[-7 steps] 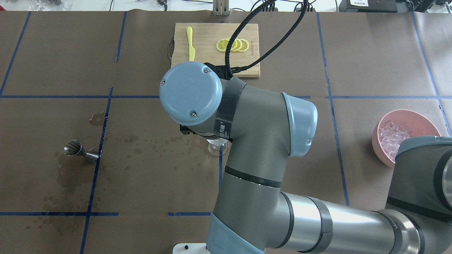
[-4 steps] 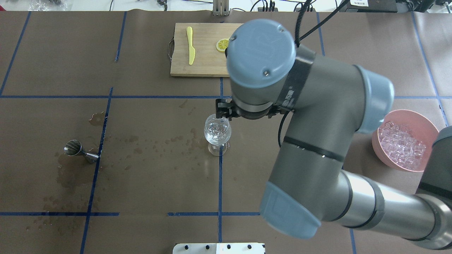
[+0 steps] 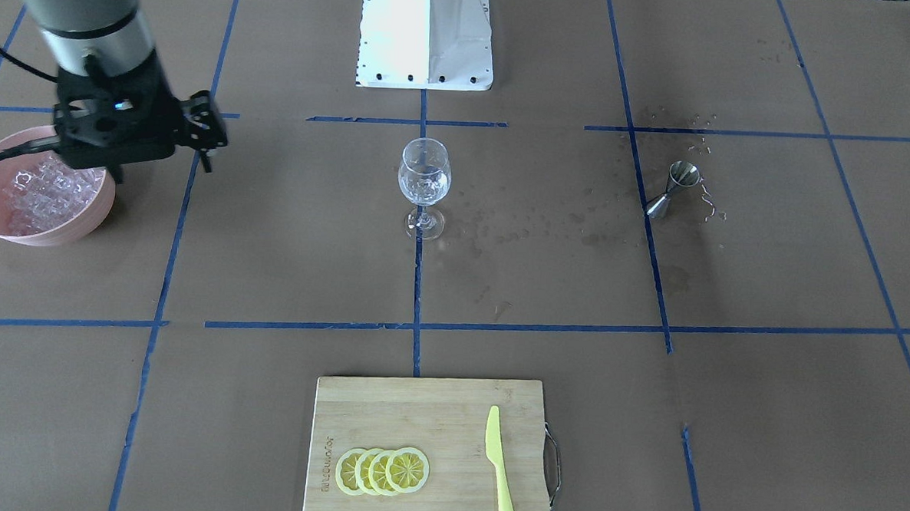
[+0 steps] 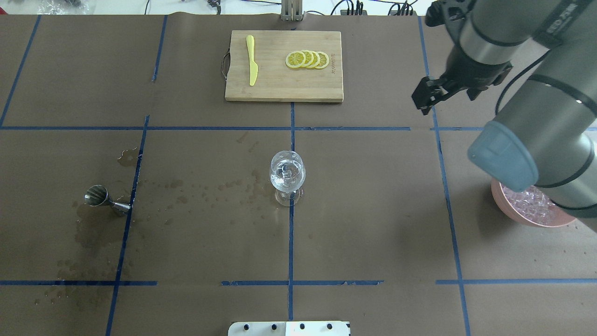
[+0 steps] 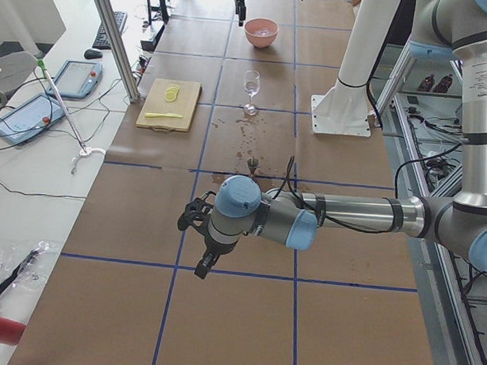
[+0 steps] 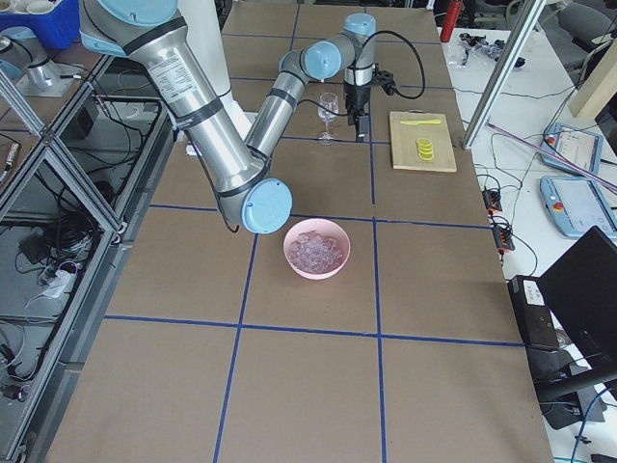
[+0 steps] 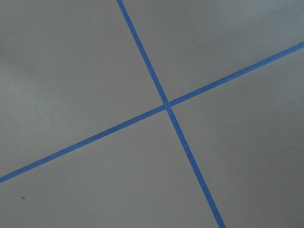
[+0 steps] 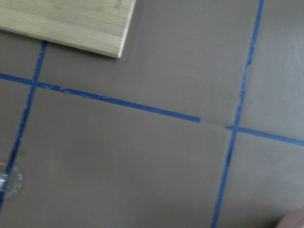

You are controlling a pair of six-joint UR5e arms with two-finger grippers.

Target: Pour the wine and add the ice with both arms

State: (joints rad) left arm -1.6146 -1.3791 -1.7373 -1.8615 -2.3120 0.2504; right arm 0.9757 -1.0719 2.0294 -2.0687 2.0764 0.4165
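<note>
**Moving away from the glass**

The glass (image 4: 288, 183) stands in the middle of the table (image 4: 373, 224). A few cubes of ice (image 4: 286, 171) sit inside it. Wine is hard to see in there, so I cannot tell how much it holds.

The right gripper (image 4: 423, 99) hangs in the air, well away from the glass on the robot's right side. Nothing shows between its fingers, and they are wide apart. The pink bowl (image 3: 92, 210) with the heap of ice is also right of the glass, close to that gripper. The left gripper (image 5: 197, 246) is far off on the other side of the glass, over bare table. Its fingers stand wide open.

I think the right arm is now moving away, leaving the glass and bowl as they are. To fetch more ice well, the right gripper should come straight down over the heap with its fingers wide. It should pinch one cube softly, because ice is slippery. Then it should lift high enough to clear the rim of the glass. The glass is tall and thin, so a bump could tip it. Let the cube go low and over the middle.
</note>
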